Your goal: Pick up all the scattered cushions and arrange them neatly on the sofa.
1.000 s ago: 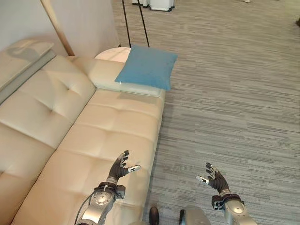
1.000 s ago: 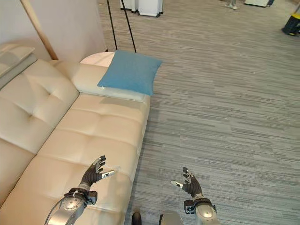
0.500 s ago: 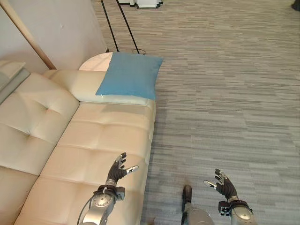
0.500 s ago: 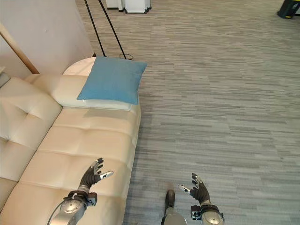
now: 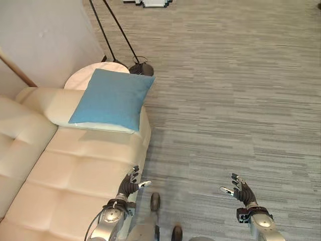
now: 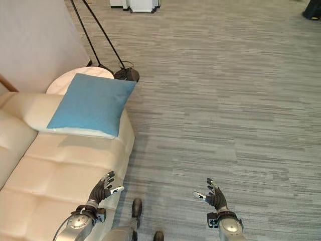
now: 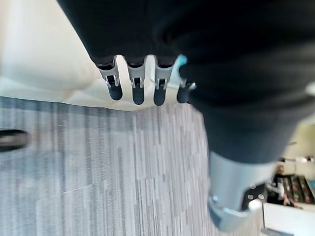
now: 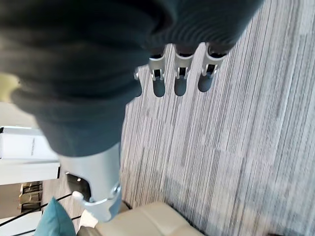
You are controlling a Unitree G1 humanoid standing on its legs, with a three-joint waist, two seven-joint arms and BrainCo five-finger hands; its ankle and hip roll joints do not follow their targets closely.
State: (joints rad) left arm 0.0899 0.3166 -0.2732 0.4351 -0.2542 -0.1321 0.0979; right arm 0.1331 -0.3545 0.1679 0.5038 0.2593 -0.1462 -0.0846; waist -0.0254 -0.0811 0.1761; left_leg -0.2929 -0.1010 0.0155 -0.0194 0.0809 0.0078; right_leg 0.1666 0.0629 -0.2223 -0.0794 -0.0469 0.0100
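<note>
Blue cushion (image 5: 111,99), cream tufted sofa (image 5: 65,173), grey striped floor (image 5: 235,100).

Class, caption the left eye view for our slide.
Both hands, left and right, open and empty; blue cushion on sofa armrest.

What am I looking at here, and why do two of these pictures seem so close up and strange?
A humanoid robot is tidying cushions. Two pictures come from cameras in its head, looking down; the two close ones come from cameras on its wrists, looking along its fingers. Its left hand hangs over the front edge of a cream sofa, its right hand over the grey striped floor. Both are open and hold nothing. A blue cushion lies on the sofa's armrest, with a small round table behind it and a black stand beside that.
</note>
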